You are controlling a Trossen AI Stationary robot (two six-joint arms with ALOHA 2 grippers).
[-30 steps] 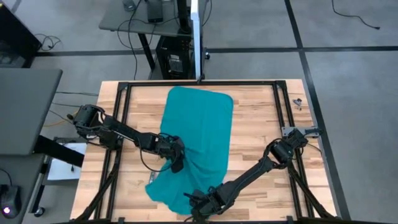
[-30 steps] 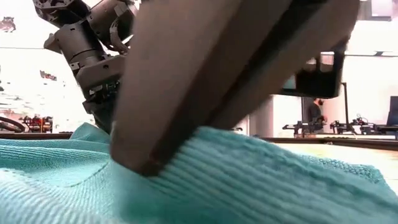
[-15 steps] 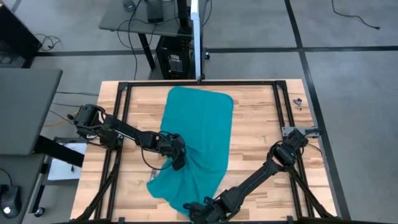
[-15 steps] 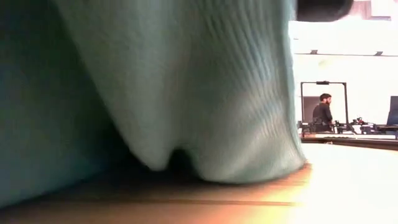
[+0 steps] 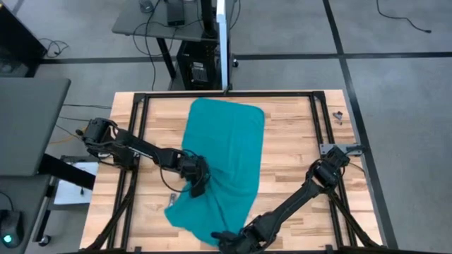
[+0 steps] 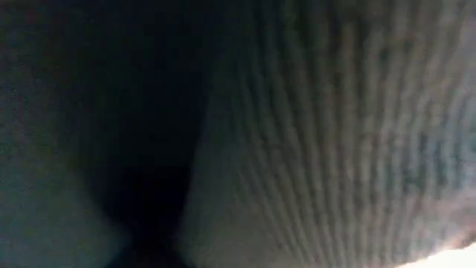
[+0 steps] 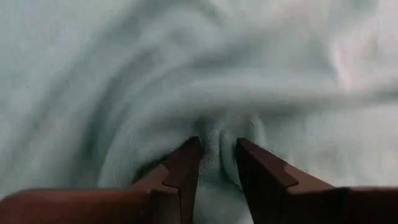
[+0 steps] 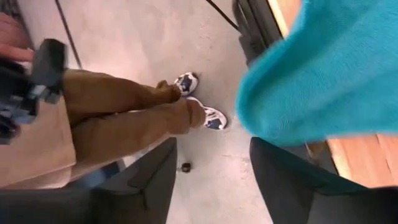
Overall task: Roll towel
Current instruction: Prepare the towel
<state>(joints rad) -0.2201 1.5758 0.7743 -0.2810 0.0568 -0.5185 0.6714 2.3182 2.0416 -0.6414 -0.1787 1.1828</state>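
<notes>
Pinching a fold of the towel (image 5: 224,152) near its left edge, the left gripper (image 5: 198,185) works mid-bench, its fingers (image 7: 180,171) nearly together w/ a ridge of teal cloth squeezed between them. The towel lies lengthwise down the centre of the bench (image 5: 296,134): far end flat, near end bunched and drooping over the front edge. The right gripper (image 5: 227,242) sits at that front edge by the towel's near corner; in its wrist view the fingers (image 8: 152,180) stand apart w/ no cloth between them, and a person's legs (image 8: 118,121) show on the floor beyond. The low view is blocked by cloth. Judgement: the roll hasn't begun. To start well, the right gripper likely needs the near corner, level w/ the left's hold, so the hem turns over straight & tight, not skewed; a one-sided pull risks dragging the towel off the bench.
</notes>
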